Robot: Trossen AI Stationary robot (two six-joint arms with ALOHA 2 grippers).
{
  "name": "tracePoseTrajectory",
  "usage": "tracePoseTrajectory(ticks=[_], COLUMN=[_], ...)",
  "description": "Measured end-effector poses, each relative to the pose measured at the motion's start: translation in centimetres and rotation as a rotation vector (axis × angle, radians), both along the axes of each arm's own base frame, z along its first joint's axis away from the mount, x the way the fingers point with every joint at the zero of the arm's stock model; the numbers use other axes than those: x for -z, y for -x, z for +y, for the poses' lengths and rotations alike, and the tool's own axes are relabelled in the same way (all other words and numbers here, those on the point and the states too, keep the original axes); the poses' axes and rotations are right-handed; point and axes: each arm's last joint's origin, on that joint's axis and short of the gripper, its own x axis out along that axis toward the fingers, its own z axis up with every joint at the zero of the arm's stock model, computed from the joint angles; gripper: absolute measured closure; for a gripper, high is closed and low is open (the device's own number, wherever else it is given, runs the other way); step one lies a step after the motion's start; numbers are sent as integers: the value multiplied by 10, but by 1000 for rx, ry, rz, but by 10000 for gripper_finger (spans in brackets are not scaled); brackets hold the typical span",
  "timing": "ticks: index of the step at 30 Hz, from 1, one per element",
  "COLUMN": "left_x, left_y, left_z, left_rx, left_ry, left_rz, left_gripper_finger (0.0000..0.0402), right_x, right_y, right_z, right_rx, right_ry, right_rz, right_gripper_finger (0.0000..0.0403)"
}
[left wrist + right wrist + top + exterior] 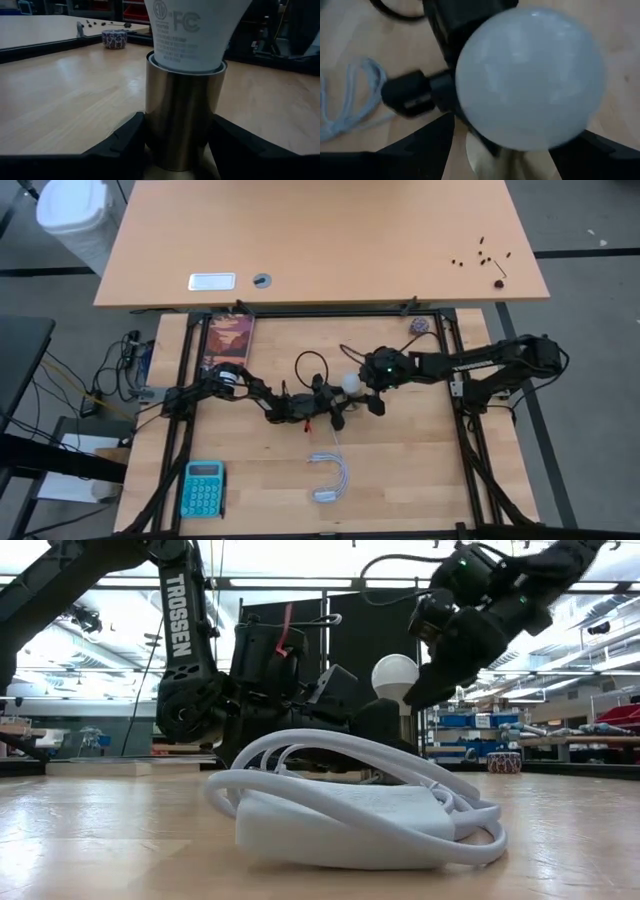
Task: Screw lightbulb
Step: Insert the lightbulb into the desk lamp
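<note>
Lightbulb (349,383) sits upright near the middle of the wooden bench (400,470), its white neck seated in a brass-coloured socket (184,117) with printed markings facing the left wrist camera. Left end effector (177,137) reaches in from the left side and is closed around the base of that socket, one dark finger (125,140) pressed to each flank of the metal sleeve, holding it standing on the bench. Right end effector (372,388) comes in from the right and sits over the round white globe; in its wrist view the globe fills the space between its two fingers (427,145), which stand wide on either side of the glass, though whether they press on it cannot be told. From table height the bulb shows white between the two dark arms, behind a coiled white cable (360,805) with its power brick lying nearer the front edge. A teal calculator (203,488) lies at the front left corner, well apart, and a small patterned tin (418,326) rests near the far right edge.
</note>
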Motion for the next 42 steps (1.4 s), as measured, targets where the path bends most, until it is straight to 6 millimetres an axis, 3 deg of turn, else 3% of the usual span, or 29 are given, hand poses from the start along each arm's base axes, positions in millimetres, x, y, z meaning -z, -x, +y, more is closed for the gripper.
tracePoseTrajectory(ticks=[10, 19, 23, 33, 42], left_x=[1, 1, 1, 2, 2], left_y=[0, 0, -1, -1, -1], left_z=[0, 0, 0, -1, -1], left_rx=[13, 12, 11, 12, 17], left_ry=[3, 15, 22, 18, -3], left_rz=[10, 13, 14, 20, 30], left_gripper_finger=[204, 204, 204, 204, 204], right_x=[-39, -46, -44, -39, -38], right_y=[-21, -56, -69, -82, -80], right_z=[-4, -8, -4, 7, 6], right_rx=[-91, -203, -262, -332, -347], right_ry=[121, 163, 189, 286, 328], right_rz=[241, 418, 467, 532, 556], right_gripper_finger=[85, 21, 11, 45, 111])
